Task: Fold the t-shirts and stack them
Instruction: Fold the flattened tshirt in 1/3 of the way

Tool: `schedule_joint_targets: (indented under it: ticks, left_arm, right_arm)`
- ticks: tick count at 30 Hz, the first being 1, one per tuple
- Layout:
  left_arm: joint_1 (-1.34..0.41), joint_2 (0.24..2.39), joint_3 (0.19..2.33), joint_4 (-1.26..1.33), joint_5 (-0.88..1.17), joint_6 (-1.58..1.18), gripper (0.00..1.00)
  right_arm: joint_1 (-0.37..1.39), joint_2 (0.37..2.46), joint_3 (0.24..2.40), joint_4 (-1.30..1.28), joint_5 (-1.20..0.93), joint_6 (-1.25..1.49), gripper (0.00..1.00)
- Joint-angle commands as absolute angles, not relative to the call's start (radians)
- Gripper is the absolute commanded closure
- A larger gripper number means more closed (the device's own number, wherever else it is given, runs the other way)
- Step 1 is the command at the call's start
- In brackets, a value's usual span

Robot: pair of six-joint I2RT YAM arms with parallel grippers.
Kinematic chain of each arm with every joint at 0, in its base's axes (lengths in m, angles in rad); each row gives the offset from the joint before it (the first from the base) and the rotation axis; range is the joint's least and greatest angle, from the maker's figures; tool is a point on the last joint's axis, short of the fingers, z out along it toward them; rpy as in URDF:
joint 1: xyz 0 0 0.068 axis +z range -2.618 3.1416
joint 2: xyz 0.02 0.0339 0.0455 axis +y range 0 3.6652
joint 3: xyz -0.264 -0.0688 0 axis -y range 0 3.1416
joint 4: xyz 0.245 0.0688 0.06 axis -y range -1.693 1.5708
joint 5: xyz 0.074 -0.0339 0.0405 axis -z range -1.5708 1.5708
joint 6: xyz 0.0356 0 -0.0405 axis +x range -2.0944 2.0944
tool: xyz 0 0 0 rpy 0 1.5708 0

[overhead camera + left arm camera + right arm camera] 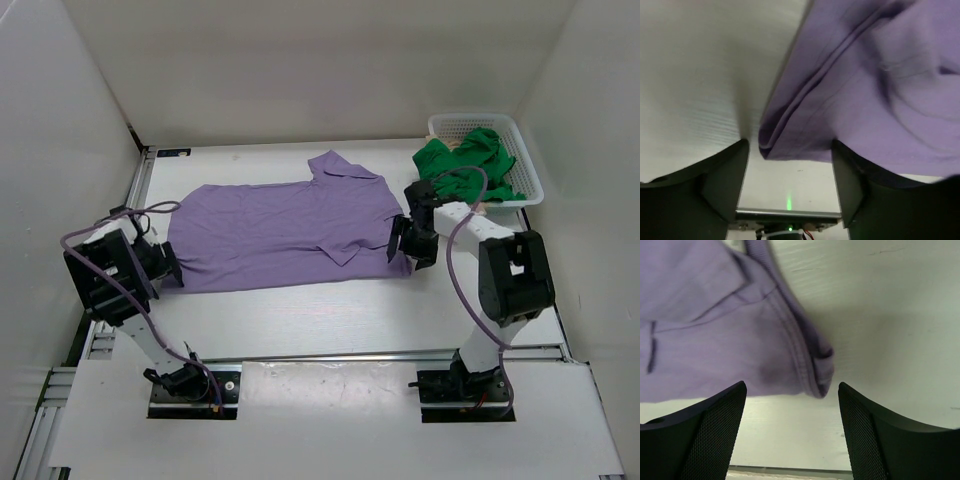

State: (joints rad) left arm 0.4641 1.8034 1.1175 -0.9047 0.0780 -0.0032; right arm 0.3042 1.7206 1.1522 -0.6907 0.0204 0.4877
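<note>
The lavender t-shirt [285, 230] lies on the table, folded lengthwise, collar toward the right. My left gripper [170, 265] sits at its left end, open, with the folded corner [765, 147] lying loose on the table just ahead of the jaws. In the left wrist view, the left gripper [789, 145] holds nothing. My right gripper [400, 240] is at the shirt's right end, open too. From the right wrist view, the right gripper [791, 386] is empty, and the hemmed corner [821, 371] rests free in front of it. The green t-shirt [465, 165] is heaped in the basket.
The white mesh basket [530, 160] stands at the back right, close behind the right arm. White walls enclose the table on the left, back and right. A metal rail [350, 355] runs along the near edge by the arm bases.
</note>
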Motion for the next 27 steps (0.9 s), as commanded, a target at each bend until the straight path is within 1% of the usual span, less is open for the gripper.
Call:
schedule_joint_targets:
  ticks: [1,2,3,5,6,7,8,9,11,16,19,23,27]
  left_arm:
    - [0.449,1.804,1.134,-0.859,0.121,0.000,0.25]
    - [0.439,1.824,1.134,-0.859,0.121,0.000,0.34]
    - [0.427,1.833,1.143,-0.859,0.121,0.000,0.37]
    - [0.414,1.845,1.132,-0.859,0.130,0.000,0.43]
    - [0.405,1.856,1.132,-0.859,0.130,0.000,0.50]
    - [0.405,1.856,1.121,-0.859,0.140,0.000,0.69]
    - [0.405,1.856,1.121,-0.859,0.140,0.000,0.83]
    - [0.405,1.856,1.111,-0.859,0.140,0.000,0.90]
    - [0.405,1.842,1.111,-0.850,0.130,0.000,0.90]
    - [0.471,1.714,1.072,-0.888,0.008,0.000,0.90]
    - [0.489,1.613,1.034,-0.931,-0.072,0.000,0.90]
    - [0.489,1.475,0.942,-0.953,-0.167,0.000,0.90]
    - [0.489,1.425,0.821,-1.000,-0.199,0.000,0.90]
  right_arm:
    - [0.267,1.761,1.147,-0.635,-0.038,0.511,0.23]
    - [0.267,1.781,1.147,-0.635,-0.038,0.520,0.25]
    - [0.267,1.781,1.147,-0.635,-0.038,0.520,0.26]
    - [0.267,1.793,1.138,-0.621,-0.076,0.520,0.38]
    - [0.267,1.793,1.111,-0.621,-0.089,0.520,0.45]
    - [0.267,1.793,1.101,-0.611,-0.089,0.520,0.60]
    - [0.267,1.793,1.092,-0.611,-0.103,0.520,0.71]
    - [0.258,1.793,1.077,-0.611,-0.113,0.520,0.82]
    - [0.246,1.766,1.056,-0.620,-0.114,0.520,1.00]
    - [0.210,1.622,0.916,-0.655,-0.104,0.520,1.00]
    - [0.210,1.508,0.832,-0.727,-0.095,0.520,1.00]
    - [0.210,1.329,0.714,-0.822,-0.086,0.592,1.00]
    - [0.210,1.212,0.598,-0.854,-0.095,0.681,1.00]
